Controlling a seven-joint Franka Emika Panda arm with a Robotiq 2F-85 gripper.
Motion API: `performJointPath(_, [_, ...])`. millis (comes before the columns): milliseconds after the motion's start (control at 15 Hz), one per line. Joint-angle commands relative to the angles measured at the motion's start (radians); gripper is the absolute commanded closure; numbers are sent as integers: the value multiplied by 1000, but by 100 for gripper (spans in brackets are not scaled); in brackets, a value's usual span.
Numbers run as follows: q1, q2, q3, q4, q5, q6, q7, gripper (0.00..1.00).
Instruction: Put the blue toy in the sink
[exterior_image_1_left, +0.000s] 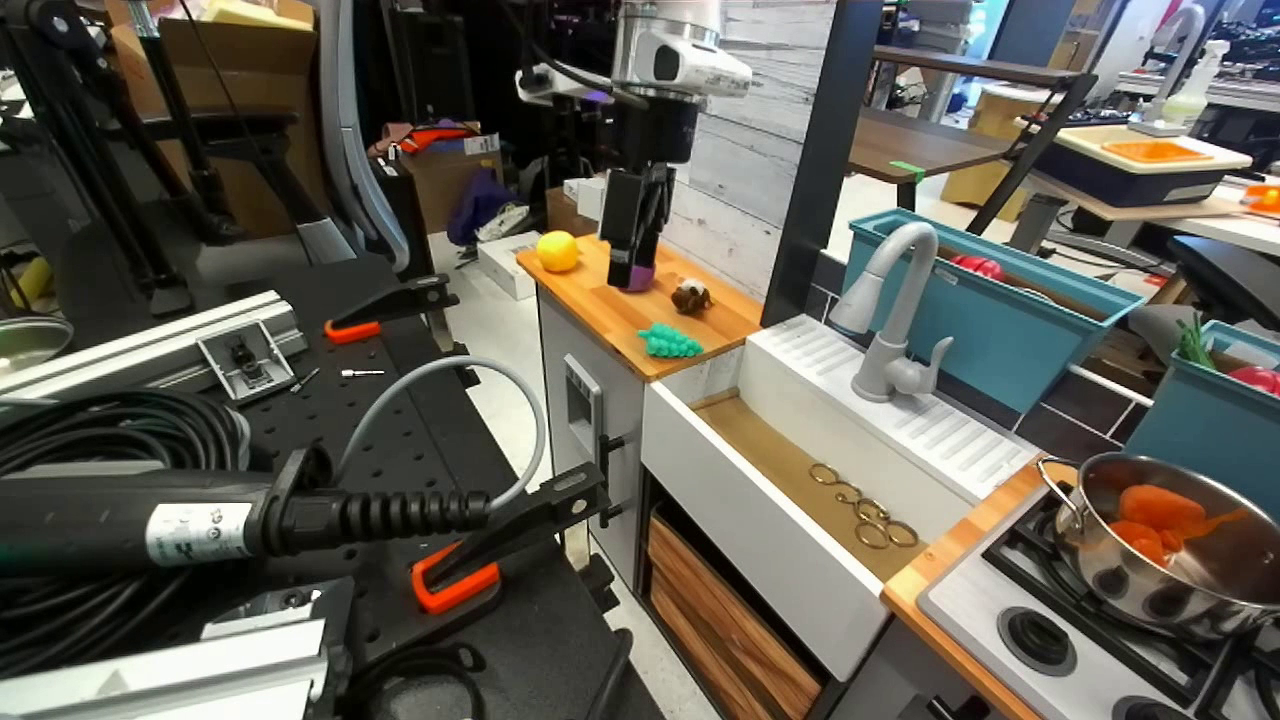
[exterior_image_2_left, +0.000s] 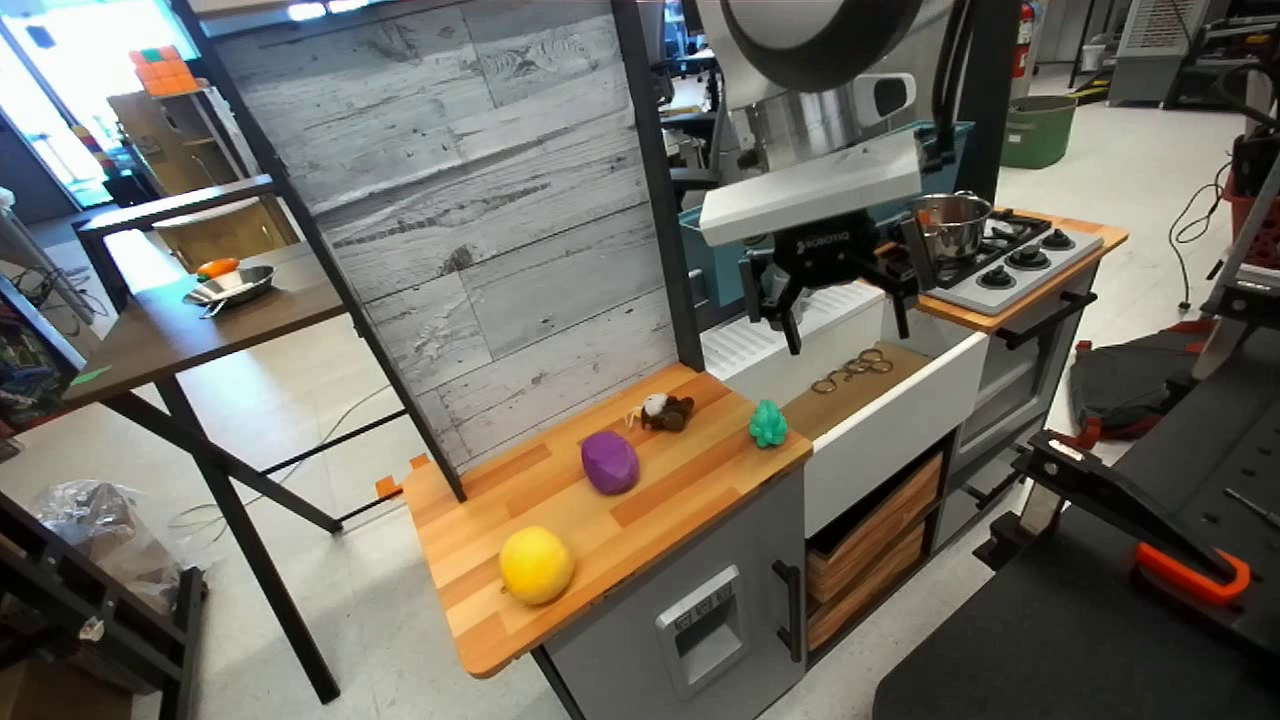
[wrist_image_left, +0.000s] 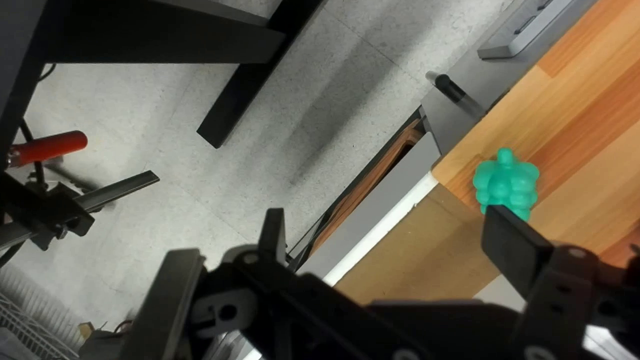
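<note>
The transfer is judged not to be started, and no step of it is found complete. The small, bumpy, chunky teal toy (exterior_image_2_left: 768, 424) is found resting on the light-brown wooden counter (exterior_image_2_left: 690, 480), at its near right corner. It is not yet placed in the white, rectangular, deep-fronted sink (exterior_image_1_left: 760, 540), which is set directly to the right of the counter; brass-coloured metal rings (exterior_image_1_left: 862, 503) are noted on the tan bottom of the sink. The black two-fingered gripper (exterior_image_2_left: 848, 335) is held in the air, with its fingers (wrist_image_left: 515, 245) spread wide and nothing gripped; whether counter or sink is directly beneath it cannot be told. In the wrist view, the lower edge of the toy is overlapped by a finger, but in both exterior views the two are seen apart, so no contact is recorded. The approach, the grasp, the lift, the short carry to the right and the release are all judged outstanding. The purple faceted toy (exterior_image_2_left: 610, 463) and the yellow ball (exterior_image_2_left: 537, 566), seen farther left on the counter, are not called for by the task.
</note>
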Motion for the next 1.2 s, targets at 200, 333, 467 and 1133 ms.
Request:
performJointPath(200, [65,168,-63,149,8,31,125,0])
performJointPath(333, [67,217,-68,207,13,19,146,0])
performJointPath(467, [71,257,-75,264,11,14,164,0])
performJointPath(1133, [120,461,-103,492,12,14,249,0])
